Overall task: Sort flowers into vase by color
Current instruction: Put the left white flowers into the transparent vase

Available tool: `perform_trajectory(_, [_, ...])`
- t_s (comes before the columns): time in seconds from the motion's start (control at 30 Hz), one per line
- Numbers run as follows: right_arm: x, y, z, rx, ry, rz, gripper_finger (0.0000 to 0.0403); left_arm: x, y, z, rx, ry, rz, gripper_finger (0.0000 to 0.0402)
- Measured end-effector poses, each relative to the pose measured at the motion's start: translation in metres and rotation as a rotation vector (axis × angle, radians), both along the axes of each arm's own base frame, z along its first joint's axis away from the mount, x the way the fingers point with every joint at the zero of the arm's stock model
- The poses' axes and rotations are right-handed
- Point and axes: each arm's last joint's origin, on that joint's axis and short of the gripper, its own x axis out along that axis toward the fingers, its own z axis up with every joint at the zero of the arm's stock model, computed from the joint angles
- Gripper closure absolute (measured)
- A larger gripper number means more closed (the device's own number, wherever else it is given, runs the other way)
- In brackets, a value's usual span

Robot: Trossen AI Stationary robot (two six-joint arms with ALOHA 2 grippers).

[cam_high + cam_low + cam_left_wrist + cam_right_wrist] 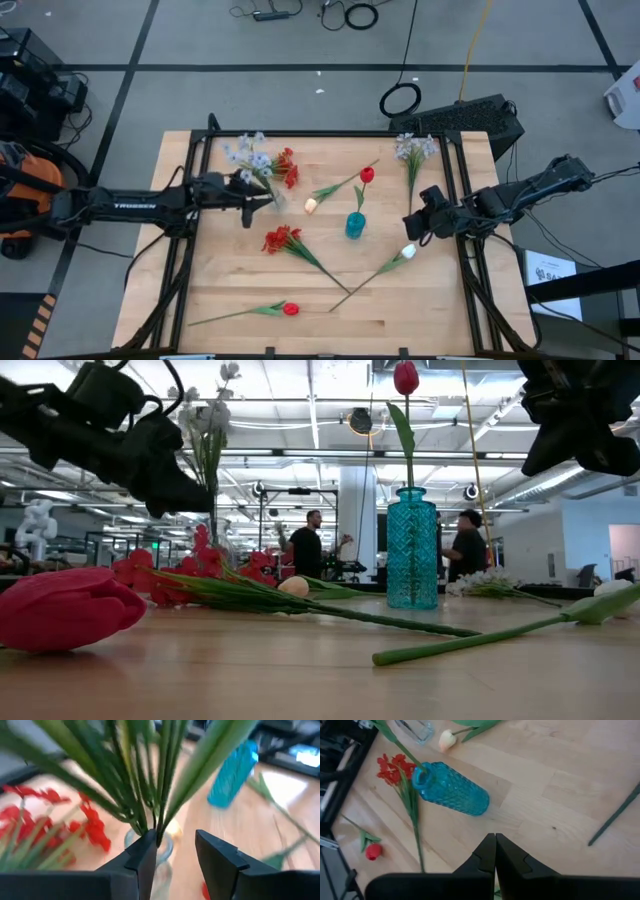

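Note:
My left gripper (262,196) is open at a clear glass vase (150,851) that holds a pale blue-white spray (250,155). Its fingers stand beside the green stems (150,815). A blue vase (355,225) at mid-table holds a red rosebud (366,175). My right gripper (495,851) is shut and empty, above the table to the right of the blue vase (452,795). Lying on the table are a white bud (310,205), two red clusters (282,238), a red rosebud (290,309), a white bud (408,251) and a pale spray (415,148). My left gripper is open at the clear vase's mouth. One finger (145,854) stands right by the stems (152,827) where they enter the vase; I cannot tell whether it touches them. The stems stand upright in the vase.
Dark frame rails (195,200) run along the table's left and right sides. Long stems (370,275) lie slanting across the near half of the table. People stand in the room beyond the table (305,545).

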Motion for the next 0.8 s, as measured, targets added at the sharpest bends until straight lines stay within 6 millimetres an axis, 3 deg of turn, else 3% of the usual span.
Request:
perform_trajectory(0.33, [-0.004, -0.002, 0.001, -0.035, 0.011, 0.041, 0.0403, 0.004, -0.009, 0.029, -0.087, 0.21, 0.078, 0.0258])
perform_trajectory(0.8, [-0.005, -0.001, 0.0, -0.096, 0.053, 0.141, 0.0403, 0.007, -0.022, 0.046, -0.14, 0.18, 0.203, 0.0258])
